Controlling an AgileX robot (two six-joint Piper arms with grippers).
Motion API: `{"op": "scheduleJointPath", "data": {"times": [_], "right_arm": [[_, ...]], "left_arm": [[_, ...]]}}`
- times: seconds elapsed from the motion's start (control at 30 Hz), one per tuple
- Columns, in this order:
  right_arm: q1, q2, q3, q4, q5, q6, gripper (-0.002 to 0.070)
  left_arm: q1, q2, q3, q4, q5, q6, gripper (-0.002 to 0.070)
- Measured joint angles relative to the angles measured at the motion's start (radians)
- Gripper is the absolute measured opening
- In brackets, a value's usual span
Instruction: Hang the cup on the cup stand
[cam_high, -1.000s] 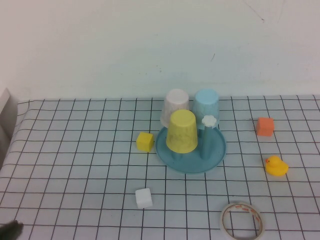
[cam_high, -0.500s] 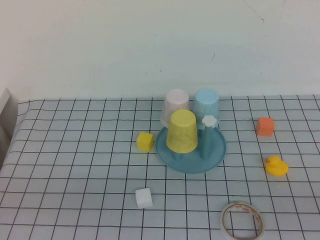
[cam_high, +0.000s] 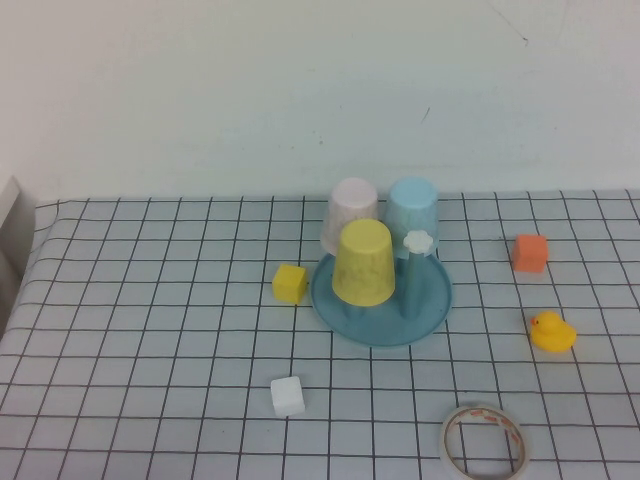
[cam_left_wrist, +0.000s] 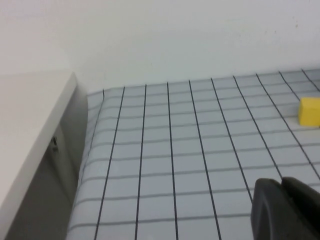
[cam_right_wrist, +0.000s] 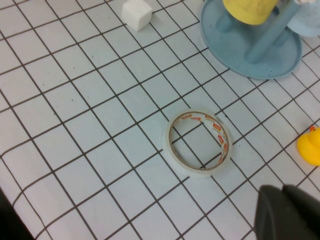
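The yellow cup (cam_high: 363, 262) hangs upside down on a peg of the teal cup stand (cam_high: 436, 299), in the middle of the table; its rim also shows in the right wrist view (cam_right_wrist: 249, 10) over the stand's base (cam_right_wrist: 220, 45). A bare peg with a white flower knob (cam_high: 418, 242) stands beside it. Neither arm shows in the high view. My left gripper (cam_left_wrist: 281, 182) is shut and empty above the table's left part. My right gripper (cam_right_wrist: 283, 189) is shut and empty, near the tape roll.
A pale pink cup (cam_high: 351, 212) and a light blue cup (cam_high: 413, 208) sit upside down behind the yellow one. Around the stand lie a yellow cube (cam_high: 290, 283), white cube (cam_high: 287, 396), orange cube (cam_high: 530, 253), rubber duck (cam_high: 551, 332) and tape roll (cam_high: 484, 441). A white box edge (cam_left_wrist: 30, 125) borders the table's left side.
A dark bit of the left arm at the high view's lower left corner has withdrawn out of sight. Nothing on the table has moved.
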Motion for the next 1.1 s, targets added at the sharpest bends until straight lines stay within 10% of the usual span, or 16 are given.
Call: {"op": "scheduleJointPath", "data": {"times": [1.1], "right_arm": [[0.000, 0.000, 0.002, 0.002, -0.001, 0.000, -0.0001]], "left_arm": [[0.003, -0.005, -0.002, -0.082, 0.117, 0.133, 0.0000]]}}
